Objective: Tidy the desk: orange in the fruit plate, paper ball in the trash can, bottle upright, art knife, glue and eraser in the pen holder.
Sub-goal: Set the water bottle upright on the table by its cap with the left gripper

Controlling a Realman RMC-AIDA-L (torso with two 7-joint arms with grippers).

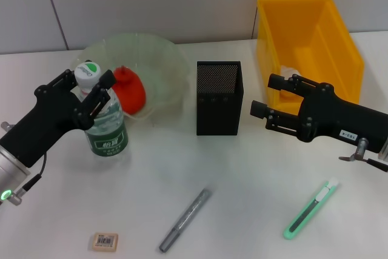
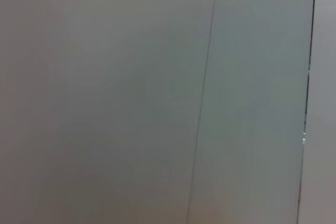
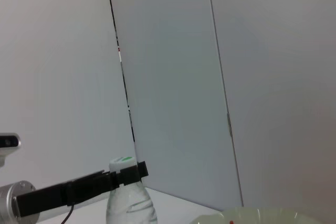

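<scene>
On our desk, half the tidy-up looks done.
We see the orange (image 1: 129,90) in the fruit plate (image 1: 163,59), something white, maybe the paper ball, in the trash can (image 1: 309,28), and the bottle (image 1: 104,122) upright with our left gripper (image 1: 91,86) closed around its neck. Our right gripper (image 1: 267,98) waits open by the pen holder (image 1: 219,97). The art knife (image 1: 310,208), glue (image 1: 184,221) and eraser (image 1: 105,241) lie loose in front.

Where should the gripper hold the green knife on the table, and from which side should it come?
Probably at the middle of the green knife, coming straight down from above. It lies flat and slanted, so the fingers should close across its narrow width. The right gripper is nearest.
</scene>
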